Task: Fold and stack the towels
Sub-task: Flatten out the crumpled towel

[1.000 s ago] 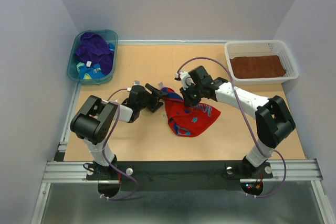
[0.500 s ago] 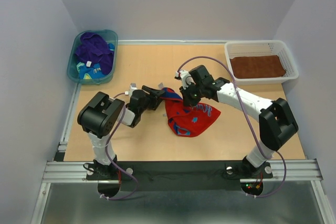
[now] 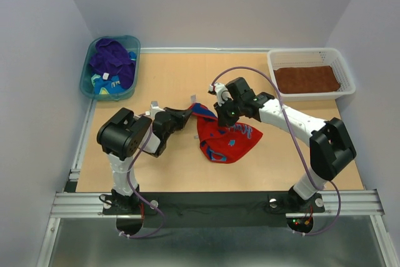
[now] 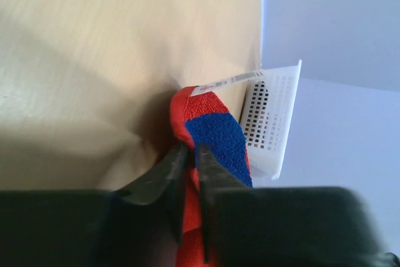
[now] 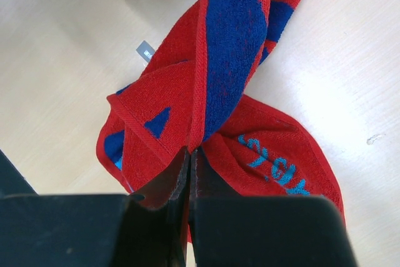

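The red towel (image 3: 228, 142), with its blue marks, lies bunched near the middle of the table (image 3: 169, 79), and both arms have hold of it at its upper left. The left gripper (image 3: 186, 114) reaches in from the left with its fingers pinched on a raised corner of the cloth; its wrist view shows red and blue terry squeezed between the two black fingers. The right gripper (image 3: 219, 117) comes in from the other side, its jaws clamped tight on a fold of the same towel, with the rest spilling out below it onto the wood. The two grippers sit close together, with a short lifted span of cloth between them. A small white label (image 4: 225, 81) sticks out at the towel's edge. Well off at the far left corner stands a teal tub (image 3: 137, 60) holding a purple towel (image 3: 112, 60) heaped on a teal-and-yellow towel (image 3: 103, 85). At the far right corner sits a white mesh basket (image 3: 312, 95) with a brown towel (image 3: 307, 79) lying flat inside. Nothing lies between the arms and either container. Thin purple cables (image 3: 250, 74) loop over both arms. The tabletop is pale wood, walled in by plain grey-white panels, with a metal rail (image 3: 212, 201) along the near edge where the arms are bolted.
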You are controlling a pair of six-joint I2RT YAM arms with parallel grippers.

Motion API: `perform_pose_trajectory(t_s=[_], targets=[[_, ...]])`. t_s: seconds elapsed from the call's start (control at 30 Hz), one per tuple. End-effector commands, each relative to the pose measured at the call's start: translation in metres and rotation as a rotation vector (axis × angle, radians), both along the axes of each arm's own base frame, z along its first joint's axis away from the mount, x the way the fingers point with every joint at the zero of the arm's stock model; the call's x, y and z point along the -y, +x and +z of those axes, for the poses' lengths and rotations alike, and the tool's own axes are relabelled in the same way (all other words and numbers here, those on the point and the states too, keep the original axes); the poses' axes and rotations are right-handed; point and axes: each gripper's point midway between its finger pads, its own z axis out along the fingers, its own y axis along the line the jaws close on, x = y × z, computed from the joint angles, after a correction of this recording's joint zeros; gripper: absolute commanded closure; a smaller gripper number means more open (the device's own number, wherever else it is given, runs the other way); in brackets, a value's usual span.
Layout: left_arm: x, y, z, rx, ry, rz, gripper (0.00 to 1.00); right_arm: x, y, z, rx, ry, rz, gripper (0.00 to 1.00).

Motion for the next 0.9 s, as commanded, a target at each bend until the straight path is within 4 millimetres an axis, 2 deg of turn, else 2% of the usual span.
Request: perform_pose_trajectory(t_s=[0.0, 0.03, 0.13, 0.17, 0.2, 0.3, 0.33, 0.37, 0.4, 0.43, 0.5, 0.53, 0.57, 0.6, 0.63, 0.7, 0.73, 0.77, 0.8, 0.83, 0.87], targets=[[-0.001, 0.011, 0.040, 0.169, -0.043, 0.027, 0.96, -0.006, -0.004, 0.021, 0.036, 0.038, 0.012, 1.00], [-0.004, 0.013, 0.045, 0.191, -0.035, 0.030, 1.00, -0.005, -0.002, 0.023, 0.046, 0.035, 0.006, 0.99], [-0.010, 0.016, 0.063, 0.238, -0.024, 0.041, 1.00, -0.001, 0.006, 0.030, 0.082, 0.013, -0.020, 1.00], [-0.018, 0.019, 0.064, 0.238, 0.004, 0.054, 1.00, 0.003, 0.015, 0.039, 0.126, -0.002, -0.052, 0.99], [-0.022, 0.022, 0.081, 0.276, 0.006, 0.062, 1.00, 0.007, 0.021, 0.044, 0.155, -0.018, -0.065, 1.00], [-0.042, 0.030, 0.108, 0.326, 0.087, 0.088, 1.00, 0.020, 0.047, 0.070, 0.276, -0.085, -0.154, 0.99], [-0.045, 0.038, 0.127, 0.360, 0.106, 0.097, 1.00, 0.033, 0.058, 0.076, 0.328, -0.143, -0.198, 1.00], [-0.048, 0.042, 0.139, 0.384, 0.141, 0.098, 1.00, 0.037, 0.064, 0.082, 0.356, -0.165, -0.217, 0.99], [-0.053, 0.046, 0.154, 0.411, 0.174, 0.110, 1.00, 0.038, 0.074, 0.101, 0.404, -0.165, -0.238, 0.99], [-0.058, 0.052, 0.183, 0.466, 0.246, 0.119, 1.00, 0.045, 0.081, 0.107, 0.446, -0.207, -0.254, 1.00], [-0.063, 0.059, 0.214, 0.513, 0.318, 0.135, 1.00, 0.051, 0.092, 0.124, 0.504, -0.235, -0.279, 1.00], [-0.064, 0.063, 0.244, 0.564, 0.389, 0.135, 1.00, 0.056, 0.102, 0.144, 0.566, -0.256, -0.306, 1.00], [-0.064, 0.064, 0.258, 0.587, 0.415, 0.136, 1.00, 0.058, 0.107, 0.154, 0.595, -0.268, -0.318, 1.00], [-0.064, 0.064, 0.291, 0.637, 0.436, 0.141, 1.00, 0.060, 0.113, 0.160, 0.624, -0.293, -0.318, 1.00], [-0.066, 0.065, 0.304, 0.666, 0.481, 0.144, 1.00, 0.059, 0.120, 0.187, 0.677, -0.271, -0.340, 1.00], [-0.069, 0.062, 0.332, 0.713, 0.516, 0.161, 1.00, 0.062, 0.127, 0.213, 0.738, -0.275, -0.365, 0.99], [-0.072, 0.056, 0.362, 0.758, 0.524, 0.178, 1.00, 0.062, 0.132, 0.235, 0.786, -0.262, -0.373, 1.00], [-0.075, 0.053, 0.376, 0.788, 0.562, 0.185, 1.00, 0.064, 0.133, 0.250, 0.814, -0.257, -0.385, 1.00], [-0.077, 0.048, 0.390, 0.814, 0.572, 0.194, 1.00, 0.065, 0.133, 0.261, 0.837, -0.249, -0.389, 1.00], [-0.081, 0.038, 0.414, 0.853, 0.579, 0.211, 1.00, 0.066, 0.132, 0.272, 0.862, -0.246, -0.387, 1.00], [-0.084, 0.031, 0.426, 0.875, 0.589, 0.219, 1.00, 0.070, 0.130, 0.295, 0.900, -0.216, -0.401, 1.00]])
